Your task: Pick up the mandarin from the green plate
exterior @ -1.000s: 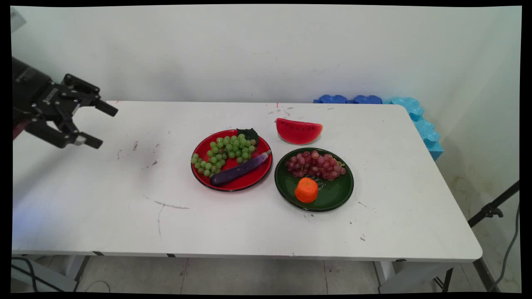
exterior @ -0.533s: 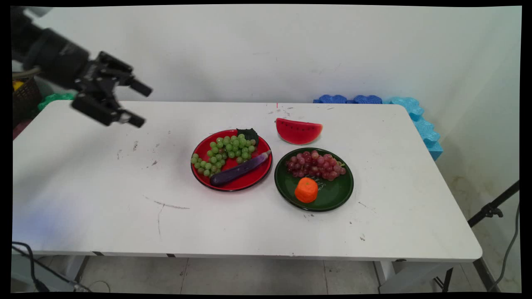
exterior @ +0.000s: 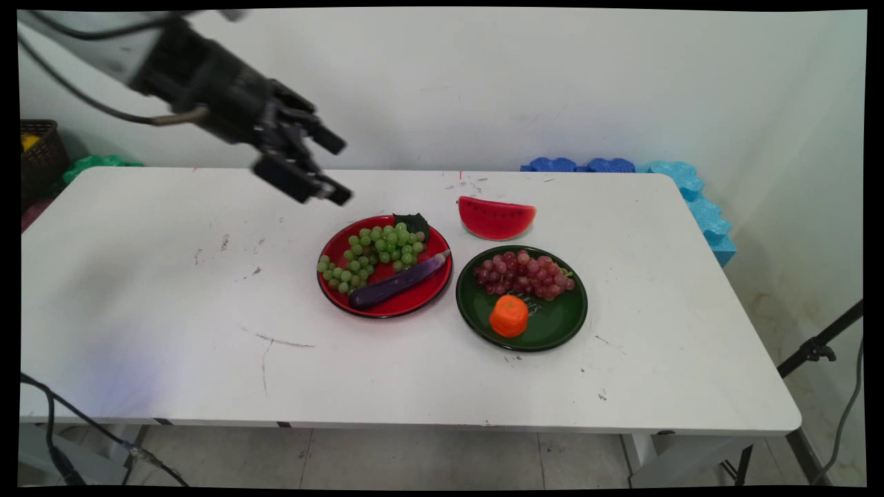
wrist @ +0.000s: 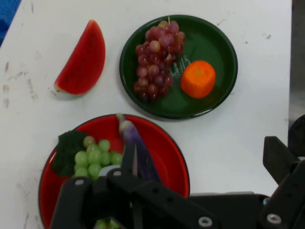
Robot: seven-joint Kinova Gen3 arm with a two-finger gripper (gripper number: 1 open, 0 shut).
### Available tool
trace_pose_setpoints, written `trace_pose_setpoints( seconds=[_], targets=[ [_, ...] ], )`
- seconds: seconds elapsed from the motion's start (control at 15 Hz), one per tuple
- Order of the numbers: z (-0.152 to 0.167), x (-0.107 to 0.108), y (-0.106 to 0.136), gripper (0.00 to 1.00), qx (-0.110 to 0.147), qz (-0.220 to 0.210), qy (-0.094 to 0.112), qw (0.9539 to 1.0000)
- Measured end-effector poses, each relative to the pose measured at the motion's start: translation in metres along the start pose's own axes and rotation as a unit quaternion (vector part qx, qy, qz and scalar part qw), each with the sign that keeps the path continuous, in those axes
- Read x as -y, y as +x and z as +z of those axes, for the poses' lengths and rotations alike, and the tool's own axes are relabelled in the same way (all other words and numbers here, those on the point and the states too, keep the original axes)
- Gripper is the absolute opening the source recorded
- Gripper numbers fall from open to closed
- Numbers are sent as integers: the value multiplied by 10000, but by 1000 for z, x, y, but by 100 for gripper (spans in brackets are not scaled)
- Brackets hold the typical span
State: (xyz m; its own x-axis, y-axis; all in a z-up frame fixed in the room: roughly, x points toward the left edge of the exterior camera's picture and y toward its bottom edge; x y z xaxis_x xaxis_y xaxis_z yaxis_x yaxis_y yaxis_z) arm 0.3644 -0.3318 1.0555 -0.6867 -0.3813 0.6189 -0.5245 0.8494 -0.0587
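Observation:
My gripper [exterior: 340, 171] hangs open and empty in the air above the table's back middle, just up and left of the red plate [exterior: 416, 295]. That plate holds a bunch of green grapes [exterior: 373, 254] with a dark leaf and a purple eggplant [exterior: 397, 280]. To its right, a green plate [exterior: 559, 324] carries red grapes [exterior: 523, 273] and an orange [exterior: 509, 315]. A watermelon slice [exterior: 496, 218] lies on the table behind both plates. The hand view looks down past the gripper [wrist: 202, 157] at the eggplant [wrist: 136, 143], green grapes [wrist: 93, 155], red plate [wrist: 164, 143], green plate [wrist: 217, 33] and watermelon slice [wrist: 83, 59].
Blue foam pieces [exterior: 680, 179] lie against the wall at the table's back right corner. A dark basket [exterior: 40, 155] and something green [exterior: 93, 166] sit beyond the table's left end. A black stand leg [exterior: 818, 348] shows at the right.
The arm has swung from the far left edge up and to the right, bringing the open gripper close to the red plate. The plates and fruit have not moved.

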Motion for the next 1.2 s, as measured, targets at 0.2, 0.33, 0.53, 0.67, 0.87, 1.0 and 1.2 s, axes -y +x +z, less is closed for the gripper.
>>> trace_pose_setpoints(
  seconds=[0.2,0.33,0.53,0.67,0.87,1.0,1.2],
  targets=[
    [38,-10,23,100,112,17,57,9999],
    [58,-14,32,100,183,36,73,9998],
    [94,-18,42,100,315,57,89,9994],
    [120,-21,47,100,402,38,88,9991],
    [159,-24,52,100,520,-61,71,9986],
    [185,-27,54,100,596,-169,47,9981],
    [218,-33,55,100,693,-348,9,9970]
  ],
)
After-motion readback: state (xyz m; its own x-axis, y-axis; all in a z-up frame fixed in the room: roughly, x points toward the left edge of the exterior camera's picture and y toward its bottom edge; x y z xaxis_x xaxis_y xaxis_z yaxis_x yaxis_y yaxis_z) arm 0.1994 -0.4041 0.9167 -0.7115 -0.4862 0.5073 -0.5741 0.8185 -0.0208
